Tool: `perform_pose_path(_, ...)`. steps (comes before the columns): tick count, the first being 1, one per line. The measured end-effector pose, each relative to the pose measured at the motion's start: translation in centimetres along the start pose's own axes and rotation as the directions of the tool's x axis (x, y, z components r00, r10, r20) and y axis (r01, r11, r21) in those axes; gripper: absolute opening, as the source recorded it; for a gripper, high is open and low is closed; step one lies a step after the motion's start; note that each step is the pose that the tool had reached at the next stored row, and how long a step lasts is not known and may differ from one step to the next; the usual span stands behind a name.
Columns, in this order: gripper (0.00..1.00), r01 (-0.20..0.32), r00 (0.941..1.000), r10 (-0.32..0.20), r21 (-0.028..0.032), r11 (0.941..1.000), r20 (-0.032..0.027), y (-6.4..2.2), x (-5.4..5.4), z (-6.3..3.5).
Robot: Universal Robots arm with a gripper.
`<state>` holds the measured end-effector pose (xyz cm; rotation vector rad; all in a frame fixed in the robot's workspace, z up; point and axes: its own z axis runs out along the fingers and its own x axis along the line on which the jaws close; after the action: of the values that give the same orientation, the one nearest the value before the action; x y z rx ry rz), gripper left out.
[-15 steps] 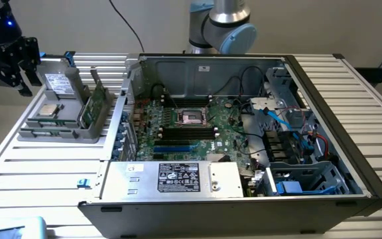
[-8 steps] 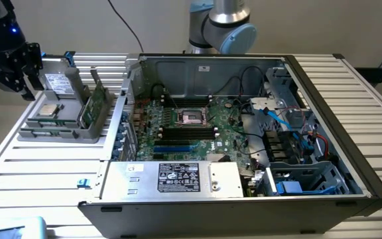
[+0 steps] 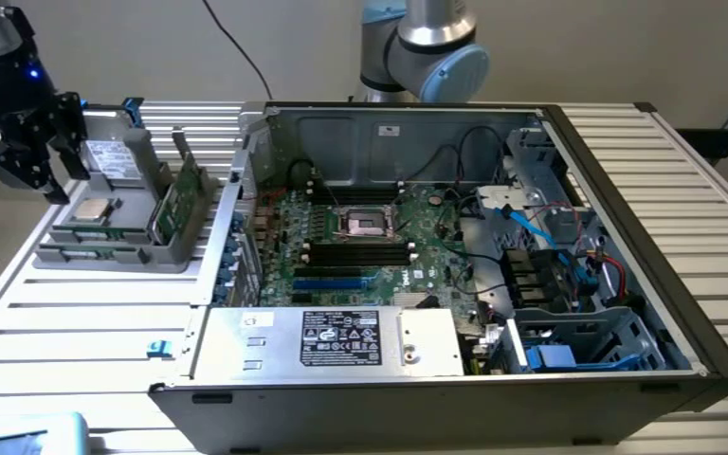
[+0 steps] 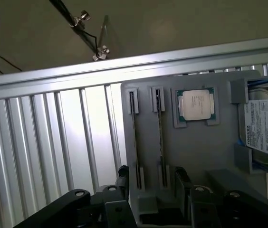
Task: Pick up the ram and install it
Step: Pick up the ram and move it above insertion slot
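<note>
Exterior view: gripper (image 3: pixel 61 180) recorded over the grey tray (image 3: pixel 111 256), at its end on the exterior view's left. Ram (image 3: pixel 187 201) stood on edge in the tray, beside the open case (image 3: pixel 465 408). Wrist view: fingers (image 4: pixel 123 183) spread apart, nothing held; processor (image 4: pixel 196 104) seated in the tray.

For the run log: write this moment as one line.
gripper: open, empty, over grey tray | ram: on edge in tray slot, not grasped
</note>
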<state>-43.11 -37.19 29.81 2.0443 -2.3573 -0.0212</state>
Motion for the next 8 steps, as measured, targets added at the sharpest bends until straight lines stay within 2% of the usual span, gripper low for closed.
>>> perform_pose_path(1, 0.51, 0.0, 1.0, 0.0, -0.0001, 1.0, -0.0001, -0.01, 0.1, 0.17)
perform_pose_path(8, 0.51, 0.003, 1.0, -0.003, 0.0, 1.0, -0.0001, -0.19, 0.5, 1.44)
